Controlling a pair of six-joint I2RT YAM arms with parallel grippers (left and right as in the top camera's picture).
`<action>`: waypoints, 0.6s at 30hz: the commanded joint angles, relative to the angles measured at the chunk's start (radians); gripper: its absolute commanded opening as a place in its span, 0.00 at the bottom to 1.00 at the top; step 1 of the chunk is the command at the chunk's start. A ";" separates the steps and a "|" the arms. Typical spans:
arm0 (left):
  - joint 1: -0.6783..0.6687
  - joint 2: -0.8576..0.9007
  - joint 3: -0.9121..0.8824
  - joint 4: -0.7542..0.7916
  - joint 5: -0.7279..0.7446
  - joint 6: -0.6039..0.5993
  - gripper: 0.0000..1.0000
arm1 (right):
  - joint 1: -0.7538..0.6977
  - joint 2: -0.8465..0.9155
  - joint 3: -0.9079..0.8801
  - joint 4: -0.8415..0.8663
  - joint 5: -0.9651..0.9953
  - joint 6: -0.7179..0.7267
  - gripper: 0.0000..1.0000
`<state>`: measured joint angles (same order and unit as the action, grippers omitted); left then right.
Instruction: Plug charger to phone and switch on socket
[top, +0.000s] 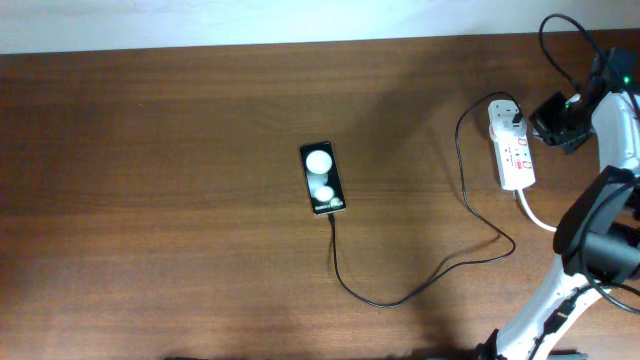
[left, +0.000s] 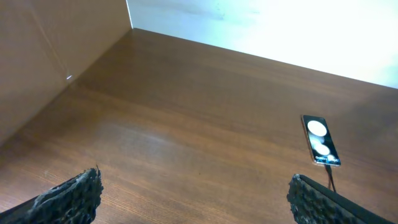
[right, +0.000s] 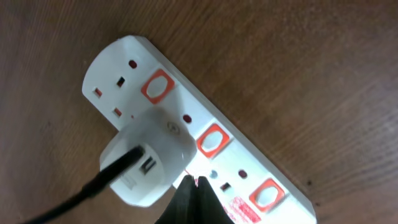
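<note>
The black phone (top: 322, 178) lies mid-table with two white round spots; it also shows in the left wrist view (left: 321, 141). The thin black charger cable (top: 420, 285) runs from the phone's near end in a loop to the white plug adapter (top: 504, 112), which sits in the white socket strip (top: 516, 150). In the right wrist view the adapter (right: 149, 158) is seated in the strip (right: 205, 134) beside red switches. My right gripper (right: 194, 182) is shut, its tip just over the strip next to the adapter. My left gripper (left: 193, 193) is open and empty, far from the phone.
The strip's thick white cord (top: 535, 215) runs toward the right arm's base (top: 590, 250). A wall edge (left: 62, 56) rises at the table's left in the left wrist view.
</note>
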<state>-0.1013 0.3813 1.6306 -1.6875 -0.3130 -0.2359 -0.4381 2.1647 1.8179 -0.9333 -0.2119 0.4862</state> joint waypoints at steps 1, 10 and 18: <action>0.006 -0.009 0.001 0.000 0.003 -0.003 0.99 | -0.001 0.043 0.024 0.009 -0.009 -0.004 0.04; 0.006 -0.009 0.001 0.000 0.003 -0.003 0.99 | -0.001 0.085 0.024 0.042 0.010 0.023 0.04; 0.006 -0.009 0.001 0.000 0.003 -0.003 0.99 | 0.000 0.088 0.024 0.063 0.009 0.032 0.04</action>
<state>-0.1013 0.3813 1.6306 -1.6875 -0.3130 -0.2359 -0.4381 2.2398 1.8179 -0.8730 -0.2085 0.5056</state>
